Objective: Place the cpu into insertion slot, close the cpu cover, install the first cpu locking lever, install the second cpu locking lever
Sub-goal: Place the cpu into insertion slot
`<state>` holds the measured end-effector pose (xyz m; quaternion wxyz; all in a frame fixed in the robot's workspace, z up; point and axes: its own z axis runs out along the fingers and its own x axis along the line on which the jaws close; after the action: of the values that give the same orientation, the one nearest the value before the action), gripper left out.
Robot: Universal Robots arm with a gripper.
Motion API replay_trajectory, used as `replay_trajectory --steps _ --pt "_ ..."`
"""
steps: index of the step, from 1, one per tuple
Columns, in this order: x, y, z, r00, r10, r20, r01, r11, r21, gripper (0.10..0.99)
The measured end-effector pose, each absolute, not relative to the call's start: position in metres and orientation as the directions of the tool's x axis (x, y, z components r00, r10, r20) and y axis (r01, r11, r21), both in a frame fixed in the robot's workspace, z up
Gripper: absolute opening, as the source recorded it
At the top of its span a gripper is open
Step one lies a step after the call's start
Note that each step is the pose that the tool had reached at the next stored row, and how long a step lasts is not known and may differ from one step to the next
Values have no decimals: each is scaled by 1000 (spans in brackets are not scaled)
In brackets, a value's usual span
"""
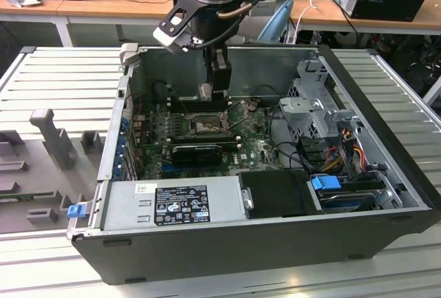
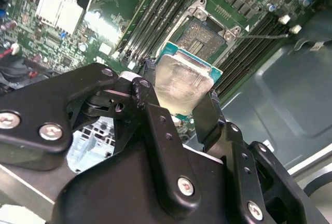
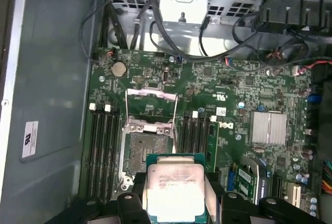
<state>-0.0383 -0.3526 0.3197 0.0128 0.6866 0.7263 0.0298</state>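
My gripper (image 2: 179,107) is shut on the cpu (image 2: 181,81), a flat square chip with a dull silver face and a green edge, gripped by two opposite sides. In the exterior view the gripper (image 1: 205,94) hangs inside the open computer case, a little above the green board. The insertion slot (image 3: 148,143) lies open with its dark centre showing, just beyond the held cpu (image 3: 175,187). The cpu cover (image 3: 152,93), a thin metal frame, stands raised at the slot's far side. In the second wrist view the slot (image 2: 207,35) shows past the chip's edge, with a thin wire lever (image 2: 264,36) swung out beside it.
Long black memory slots (image 3: 104,151) flank the socket on both sides. A silver finned heatsink (image 3: 268,128) and a black finned block (image 1: 198,153) sit on the board. The power supply (image 1: 172,205), drive cage (image 1: 317,105) and cables (image 1: 344,150) crowd the case's near and right sides.
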Motion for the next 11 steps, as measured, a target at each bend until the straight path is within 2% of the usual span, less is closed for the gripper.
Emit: replay_trajectory --steps 3,11 --pt "-38 -353 318 -13 1000 22 998 11 61 529" --pt "-38 -353 313 -13 1000 22 998 11 61 529"
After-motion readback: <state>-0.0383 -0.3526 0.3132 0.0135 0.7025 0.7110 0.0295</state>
